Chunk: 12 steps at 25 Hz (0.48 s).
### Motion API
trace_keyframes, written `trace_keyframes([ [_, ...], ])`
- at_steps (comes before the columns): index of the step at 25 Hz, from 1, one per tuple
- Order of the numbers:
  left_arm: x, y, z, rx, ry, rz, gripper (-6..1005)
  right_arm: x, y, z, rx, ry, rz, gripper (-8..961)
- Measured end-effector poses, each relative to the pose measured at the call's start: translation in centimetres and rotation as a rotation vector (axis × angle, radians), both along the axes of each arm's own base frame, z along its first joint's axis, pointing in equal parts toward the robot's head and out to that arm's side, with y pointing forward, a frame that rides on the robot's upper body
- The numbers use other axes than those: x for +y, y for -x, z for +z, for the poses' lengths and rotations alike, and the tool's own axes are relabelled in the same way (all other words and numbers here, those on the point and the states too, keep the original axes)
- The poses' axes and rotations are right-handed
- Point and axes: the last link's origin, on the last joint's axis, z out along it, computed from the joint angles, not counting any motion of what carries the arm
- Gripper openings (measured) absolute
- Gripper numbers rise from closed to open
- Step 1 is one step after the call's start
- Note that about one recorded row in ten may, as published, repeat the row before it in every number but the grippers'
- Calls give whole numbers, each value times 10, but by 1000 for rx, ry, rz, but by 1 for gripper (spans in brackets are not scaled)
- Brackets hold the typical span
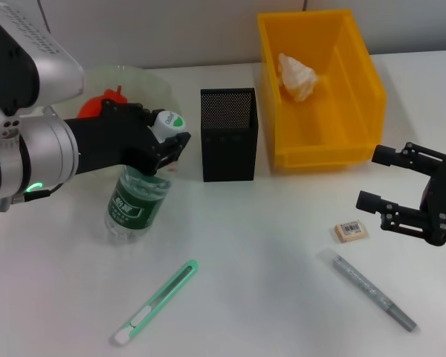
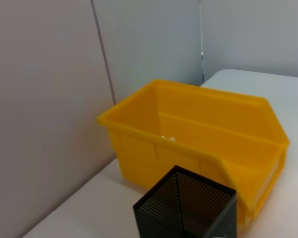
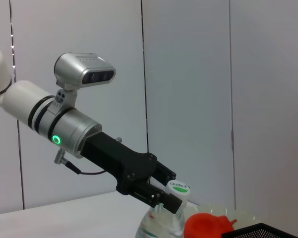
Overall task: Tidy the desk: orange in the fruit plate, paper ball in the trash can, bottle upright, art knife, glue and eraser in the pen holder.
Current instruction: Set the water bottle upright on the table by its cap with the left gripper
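Note:
The clear bottle (image 1: 137,204) with a green label is held tilted, left of the pen holder. My left gripper (image 1: 166,143) is shut on its neck just under the white cap (image 1: 169,121); the same grip shows in the right wrist view (image 3: 164,196). Behind it the orange (image 1: 106,102) lies in the pale green fruit plate (image 1: 141,78). The paper ball (image 1: 297,76) rests in the yellow trash can (image 1: 357,89). In front lie the green art knife (image 1: 156,301), the eraser (image 1: 350,231) and the grey glue stick (image 1: 373,291). My right gripper (image 1: 372,177) hangs open above the eraser's right side.
The black mesh pen holder (image 1: 229,134) stands between the bottle and the yellow bin, close to both. The left wrist view shows only the bin (image 2: 198,144), the pen holder (image 2: 188,208) and the wall behind. White tabletop (image 1: 267,260) lies between the knife and the eraser.

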Motion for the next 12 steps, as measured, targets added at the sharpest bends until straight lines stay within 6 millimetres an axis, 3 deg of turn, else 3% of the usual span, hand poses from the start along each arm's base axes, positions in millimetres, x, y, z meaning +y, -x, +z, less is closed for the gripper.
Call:
trace_keyframes([
  [12,0,3,2,-21,-20,14,439,0,0,0,0,0,1,730],
])
